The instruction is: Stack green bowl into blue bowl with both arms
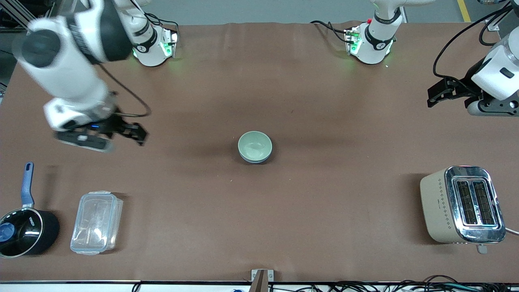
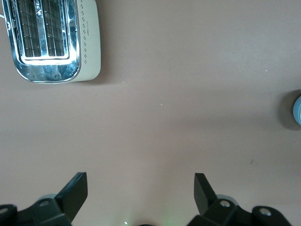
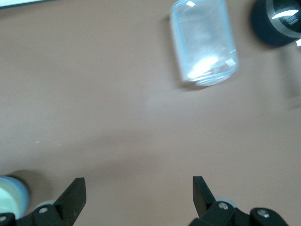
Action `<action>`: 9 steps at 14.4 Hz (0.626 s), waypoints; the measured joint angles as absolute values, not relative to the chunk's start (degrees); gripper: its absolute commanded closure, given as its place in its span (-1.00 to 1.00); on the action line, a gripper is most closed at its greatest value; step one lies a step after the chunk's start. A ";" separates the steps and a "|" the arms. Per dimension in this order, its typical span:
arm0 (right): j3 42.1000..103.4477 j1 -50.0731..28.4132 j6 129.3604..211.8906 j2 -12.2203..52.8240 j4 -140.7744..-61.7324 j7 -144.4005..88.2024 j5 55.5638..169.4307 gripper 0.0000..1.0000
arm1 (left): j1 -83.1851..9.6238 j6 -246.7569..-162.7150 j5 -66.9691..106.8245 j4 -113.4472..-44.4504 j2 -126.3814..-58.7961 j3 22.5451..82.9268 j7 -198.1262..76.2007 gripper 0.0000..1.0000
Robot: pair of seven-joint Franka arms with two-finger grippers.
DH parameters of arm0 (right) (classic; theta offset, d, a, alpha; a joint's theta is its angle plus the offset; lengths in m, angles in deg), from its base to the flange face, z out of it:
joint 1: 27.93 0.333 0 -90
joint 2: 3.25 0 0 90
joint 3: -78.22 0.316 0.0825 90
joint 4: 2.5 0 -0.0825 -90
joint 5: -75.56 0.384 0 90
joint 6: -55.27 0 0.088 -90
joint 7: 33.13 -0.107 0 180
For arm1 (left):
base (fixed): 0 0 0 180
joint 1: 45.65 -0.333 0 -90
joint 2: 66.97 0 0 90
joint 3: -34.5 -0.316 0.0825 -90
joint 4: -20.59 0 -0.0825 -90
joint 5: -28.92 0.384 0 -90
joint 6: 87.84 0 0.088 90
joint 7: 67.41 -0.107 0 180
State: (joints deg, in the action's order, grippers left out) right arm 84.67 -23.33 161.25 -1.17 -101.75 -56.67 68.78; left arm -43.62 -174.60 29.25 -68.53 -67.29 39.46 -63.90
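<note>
The pale green bowl [image 1: 254,145] sits nested in the blue bowl [image 1: 256,160] at the middle of the table; only the blue bowl's rim and outer wall show around it. The stacked pair shows at the edge of the right wrist view [image 3: 8,198], and the blue wall at the edge of the left wrist view [image 2: 297,110]. My left gripper [image 1: 436,95] [image 2: 140,181] is open and empty, up over the table at the left arm's end. My right gripper [image 1: 140,136] [image 3: 138,186] is open and empty, up over the table toward the right arm's end.
A beige toaster [image 1: 458,205] [image 2: 51,40] stands near the front camera at the left arm's end. A clear plastic container [image 1: 96,222] [image 3: 203,42] and a black saucepan with a blue handle [image 1: 24,227] [image 3: 277,21] stand near the front camera at the right arm's end.
</note>
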 measured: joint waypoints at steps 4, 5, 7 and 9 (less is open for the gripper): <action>78.10 -24.57 148.06 -3.64 -92.98 -44.91 70.44 -1.00 | -43.40 -174.83 29.23 -68.19 -67.28 39.46 -63.90 -1.00; 77.24 -24.57 145.20 -3.69 -90.40 -42.94 71.22 -1.00 | -43.31 -174.84 29.23 -67.99 -67.28 39.47 -63.90 -1.00; 76.20 -24.57 142.71 -3.69 -88.14 -40.06 72.09 -1.00 | -43.28 -174.85 29.23 -67.85 -67.28 39.47 -63.90 -1.00; 76.08 -24.52 142.54 -3.45 -88.09 -39.31 72.31 -1.00 | -43.30 -174.91 29.23 -67.77 -67.28 39.45 -63.90 -1.00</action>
State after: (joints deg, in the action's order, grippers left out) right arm 76.08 -24.52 142.54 -3.45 -88.09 -39.31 72.31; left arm -43.30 -174.91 29.23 -67.77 -67.28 39.45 -63.90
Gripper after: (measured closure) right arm 0.000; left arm 0.000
